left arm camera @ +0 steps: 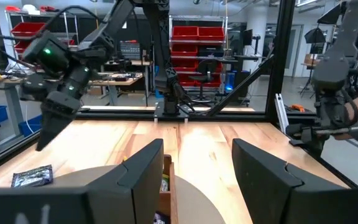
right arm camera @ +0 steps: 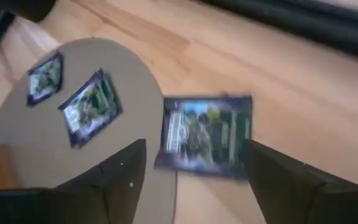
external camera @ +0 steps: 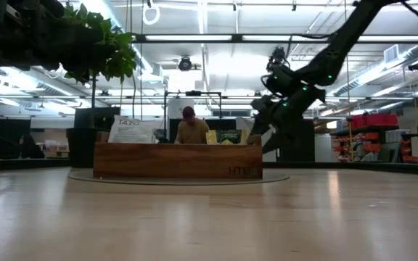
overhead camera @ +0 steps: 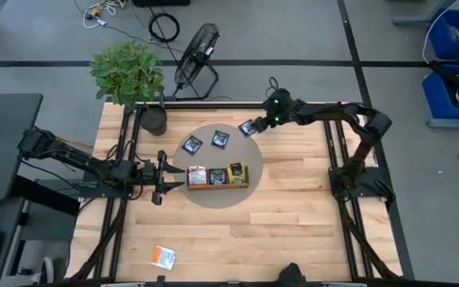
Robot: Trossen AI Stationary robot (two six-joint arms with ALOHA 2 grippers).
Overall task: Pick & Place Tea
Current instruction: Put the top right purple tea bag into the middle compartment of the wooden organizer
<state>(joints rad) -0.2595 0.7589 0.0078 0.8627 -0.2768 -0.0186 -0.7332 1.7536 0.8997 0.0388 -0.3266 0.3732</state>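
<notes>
Right gripper (right arm camera: 194, 171), jaws wide, hovers over navy sachet (right arm camera: 207, 132) (half off the round mat (right arm camera: 17, 143)). Left gripper (overhead camera: 168, 177) waits beside wooden tray (overhead camera: 217, 186), jaws apart, empty.

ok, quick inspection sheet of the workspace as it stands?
Surface: wooden table with a round grey mat.
Job's things: three dark sachets on the mat's far side, one at its edge; wooden tray holds sachets; one orange-and-white sachet near the front edge.
Clutter: potted plant.
Grippers: right gripper over the edge sachet, jaws open; left gripper beside the tray, open, empty.
Cables: coils on the floor.
Surroundings: fan, blue bins.
</notes>
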